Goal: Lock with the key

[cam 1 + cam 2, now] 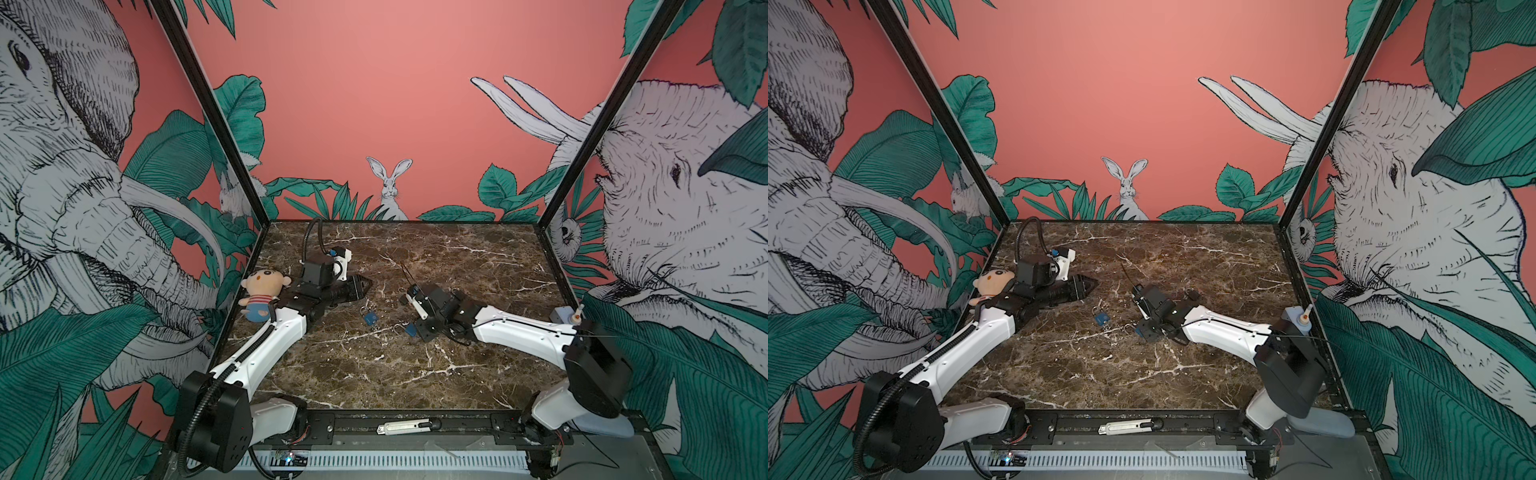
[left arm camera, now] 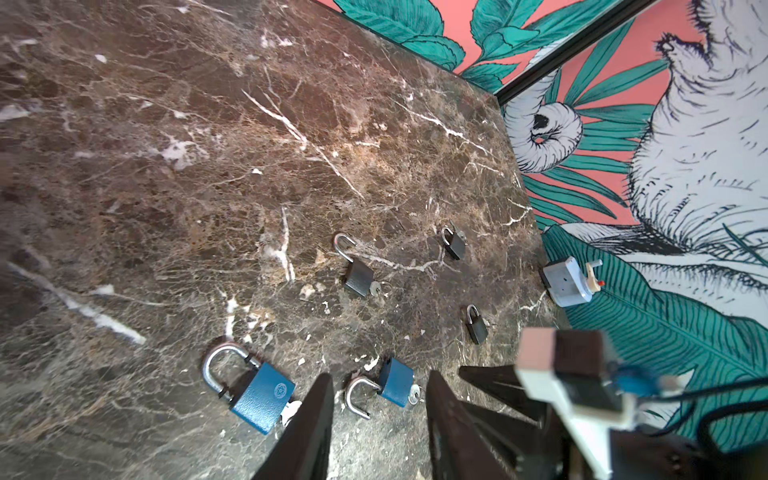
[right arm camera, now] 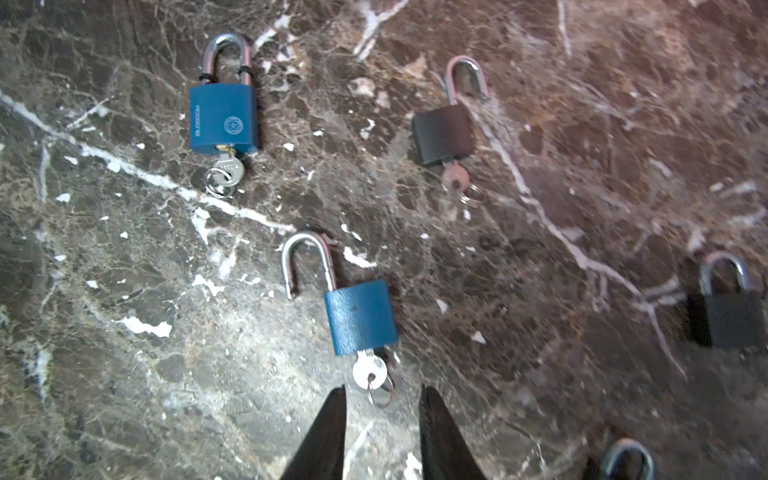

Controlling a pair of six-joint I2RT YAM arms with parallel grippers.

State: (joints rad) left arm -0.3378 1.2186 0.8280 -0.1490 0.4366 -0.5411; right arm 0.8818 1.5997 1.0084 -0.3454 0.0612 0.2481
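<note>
A small blue padlock [image 3: 359, 316] lies flat on the marble with its shackle [image 3: 307, 257] swung open and a silver key [image 3: 369, 371] in its keyhole. My right gripper [image 3: 382, 390] is open just behind the key's ring, holding nothing. In both top views it hangs low over this padlock [image 1: 410, 331] mid-table. A larger blue padlock [image 3: 223, 116] with its shackle shut and a key in it lies further left. My left gripper [image 2: 380, 376] is open and empty, raised at the left [image 1: 365, 285], apart from both blue padlocks [image 2: 397, 386].
A black padlock [image 3: 444, 135] with open shackle and key, and two shut black ones [image 2: 476, 328] [image 2: 455, 243], lie toward the right. A plush doll [image 1: 262, 293] sits by the left arm, a grey-blue device [image 1: 563, 313] at the right edge, a utility knife [image 1: 407, 427] on the front rail.
</note>
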